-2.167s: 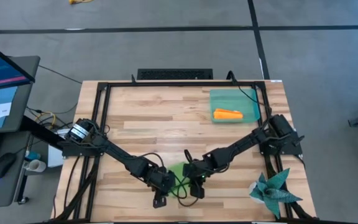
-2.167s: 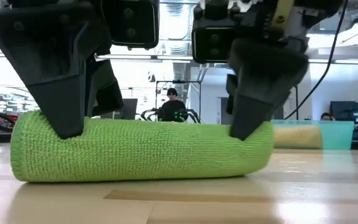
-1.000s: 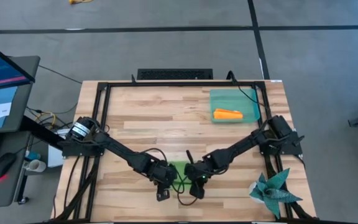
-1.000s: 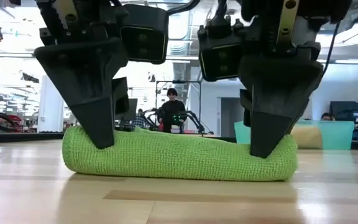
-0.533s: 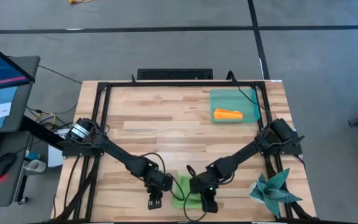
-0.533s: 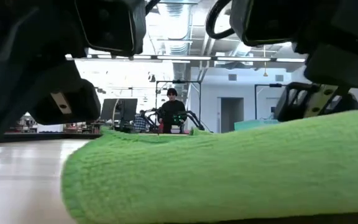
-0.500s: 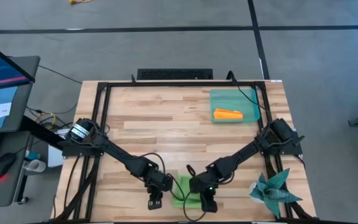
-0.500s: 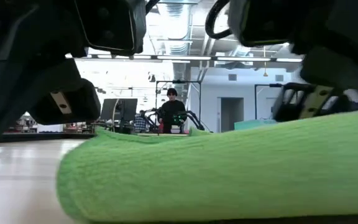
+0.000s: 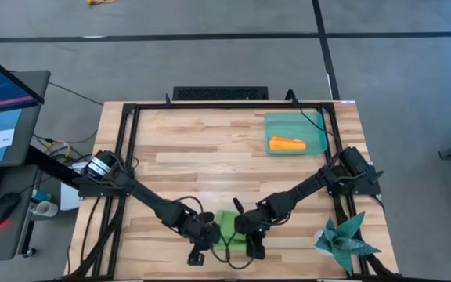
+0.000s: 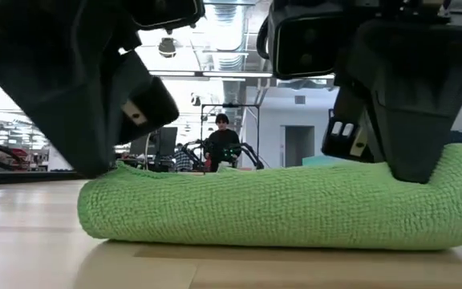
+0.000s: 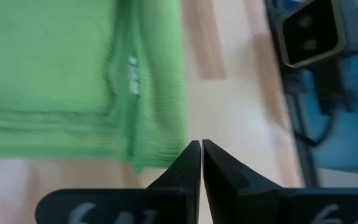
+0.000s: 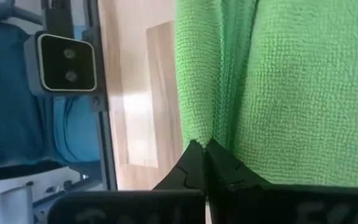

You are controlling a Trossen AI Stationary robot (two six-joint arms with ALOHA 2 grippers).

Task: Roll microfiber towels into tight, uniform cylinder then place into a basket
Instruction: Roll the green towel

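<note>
**Lime green towel lies part-rolled at the near edge of the bench**

The lime green microfiber towel (image 9: 228, 231) lies on the light wooden bench (image 9: 202, 157), close to the near edge and midway across. In the low view it is a long, low roll (image 10: 279, 205) with a rounded end on one side and a nubbly, looped surface; the roll is thicker at one end than the other. The wrist views show layered edges and folds running along the cloth (image 12: 278, 81), so the wrap looks loose, not tight.

The left end effector (image 9: 198, 249) sits at the towel's left end, its two dark fingers (image 11: 191, 165) pressed together with nothing between them, tips just off the cloth's edge over bare wood. The right end effector (image 9: 253, 244) is at the towel's right end; its fingers (image 12: 194, 165) are also closed tip to tip, resting against a fold of the green cloth, and whether any fabric is pinched cannot be told.

The shallow translucent teal-green plastic basket (image 9: 296, 119) stands well apart at the far right of the bench, with a rolled bright orange microfiber towel (image 9: 287, 144) lying inside it. A dark teal spiky star-shaped plant stands at the near right corner. Both dark arms cross the bench toward the towel and crowd the low view. A person (image 10: 221, 143) sits in the room beyond.
</note>
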